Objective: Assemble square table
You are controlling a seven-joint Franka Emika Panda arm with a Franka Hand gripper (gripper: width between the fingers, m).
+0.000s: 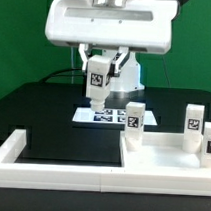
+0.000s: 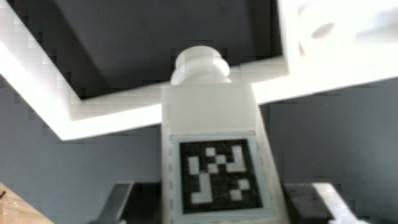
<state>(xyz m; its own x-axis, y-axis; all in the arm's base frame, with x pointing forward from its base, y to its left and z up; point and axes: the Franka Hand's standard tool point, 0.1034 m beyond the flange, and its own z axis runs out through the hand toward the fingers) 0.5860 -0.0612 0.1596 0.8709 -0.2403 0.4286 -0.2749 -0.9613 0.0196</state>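
While the tool (image 1: 98,85) holds one leg (image 1: 97,80) clamped above the counter (image 1: 43,115), the slab (image 1: 166,155) lies low at the exterior view's right with three legs (image 1: 135,119) apparently standing on it. By my reckoning one leg remains. Both views show this leg's peg end (image 2: 203,63) and a slab corner (image 2: 342,28).

In the wrist view the gripper (image 2: 217,200) is cut off by the lower edge, so only dark finger stubs flank the leg block (image 2: 214,140). The square slab (image 2: 338,30) is clipped at upper right. In the exterior view, marker board (image 1: 106,116) tags are probably too small to read.
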